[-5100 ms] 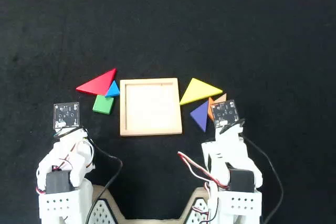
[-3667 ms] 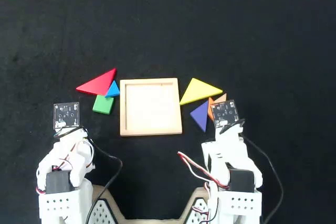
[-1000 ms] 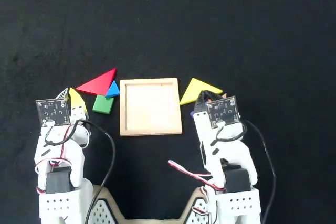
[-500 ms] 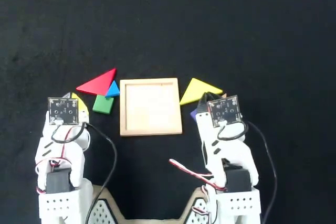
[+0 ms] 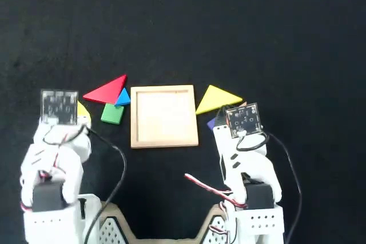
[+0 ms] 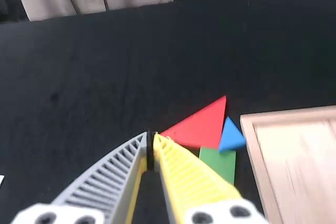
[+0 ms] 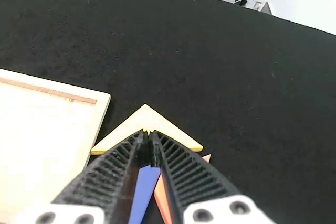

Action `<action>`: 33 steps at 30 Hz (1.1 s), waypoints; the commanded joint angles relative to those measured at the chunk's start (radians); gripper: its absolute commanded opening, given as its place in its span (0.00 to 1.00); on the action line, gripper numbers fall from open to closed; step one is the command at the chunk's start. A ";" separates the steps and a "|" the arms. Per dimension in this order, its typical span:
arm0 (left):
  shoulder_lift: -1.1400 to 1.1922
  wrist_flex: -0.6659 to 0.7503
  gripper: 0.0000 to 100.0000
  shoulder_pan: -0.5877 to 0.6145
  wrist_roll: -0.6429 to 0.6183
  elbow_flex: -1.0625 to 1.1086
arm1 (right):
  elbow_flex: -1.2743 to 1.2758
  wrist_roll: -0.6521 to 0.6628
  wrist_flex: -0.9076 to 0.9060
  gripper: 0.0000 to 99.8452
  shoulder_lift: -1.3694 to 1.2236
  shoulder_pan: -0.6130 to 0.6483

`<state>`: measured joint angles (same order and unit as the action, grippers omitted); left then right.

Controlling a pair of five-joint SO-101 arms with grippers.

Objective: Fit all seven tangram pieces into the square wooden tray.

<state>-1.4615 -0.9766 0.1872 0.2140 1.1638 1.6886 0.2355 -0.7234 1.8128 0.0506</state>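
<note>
black table (image 5: 183, 38), yellow triangle (image 7: 152, 118) just ahead of r hand (image 7: 146, 135).

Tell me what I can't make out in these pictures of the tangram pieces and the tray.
- Purple piece: high view, the right arm covers most of it; right wrist view, the right gripper lies across it. Outline unclear.
- Orange piece: same two covers; only slivers show.
- Wooden tray: cut off by the picture edge in both wrist views.
- Green square: left wrist view, the left gripper hides part of it.
</note>
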 commanded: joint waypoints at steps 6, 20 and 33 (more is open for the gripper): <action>0.535 -0.160 0.03 -0.097 0.172 -0.412 | -0.004 0.002 -0.025 0.01 0.048 -0.012; 1.096 -0.173 0.03 -0.105 0.629 -0.653 | -0.004 0.003 -0.025 0.01 0.048 -0.014; 1.534 -0.508 0.09 -0.107 0.724 -1.165 | -0.004 0.005 -0.025 0.01 0.047 -0.014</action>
<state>0.0698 -1.4599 0.0921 0.8846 0.0882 1.6886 0.2340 -0.7434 1.8128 0.0506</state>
